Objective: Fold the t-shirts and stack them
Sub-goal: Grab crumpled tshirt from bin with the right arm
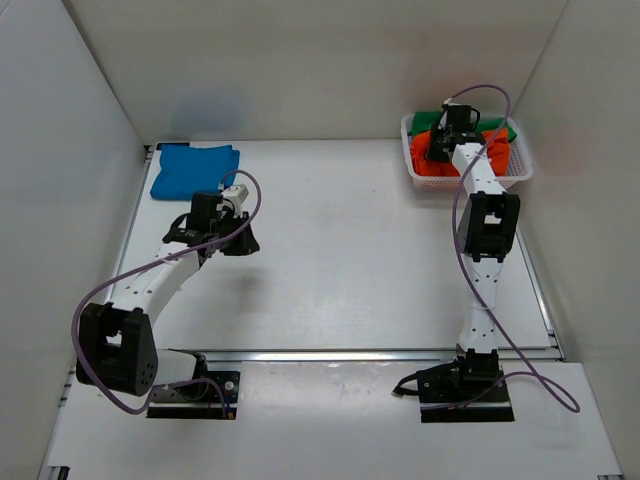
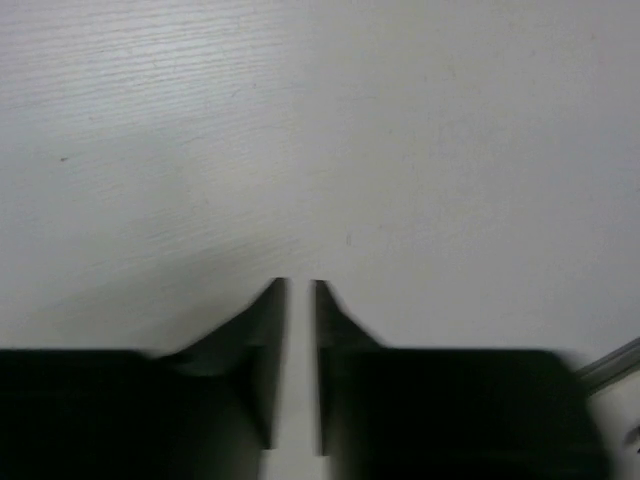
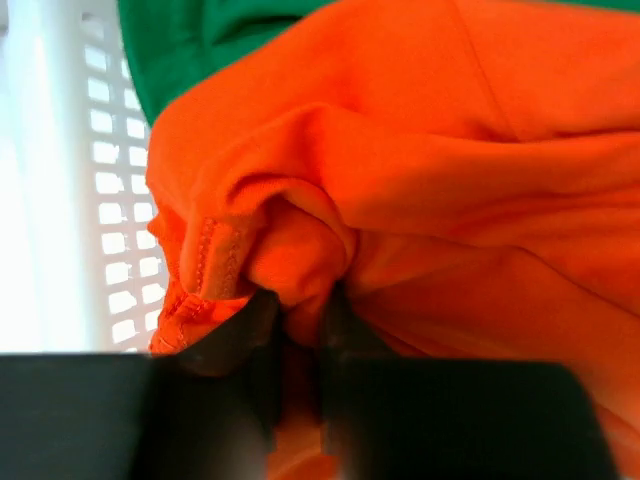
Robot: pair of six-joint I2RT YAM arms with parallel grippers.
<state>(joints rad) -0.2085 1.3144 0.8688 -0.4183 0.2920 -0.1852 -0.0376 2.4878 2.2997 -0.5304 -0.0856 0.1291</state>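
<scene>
I judge the job barely begun. On the counter (image 1: 340,250) only the blue t-shirt (image 1: 195,170) lies folded, far left. The basket (image 1: 515,172), far right, holds the orange t-shirt (image 3: 450,150) and green t-shirt (image 3: 200,50), both unfolded. The right jaws clamp orange cloth; the left jaws are nearly together, empty.

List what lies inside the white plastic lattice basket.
In the white plastic lattice basket: a crumpled bright orange cloth t-shirt, pinched by the right pincer, and a green cloth t-shirt against it. Anything beneath them is covered.

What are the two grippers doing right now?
Left gripper: closed, holding nothing.
Right gripper: closed on the orange shirt.
</scene>
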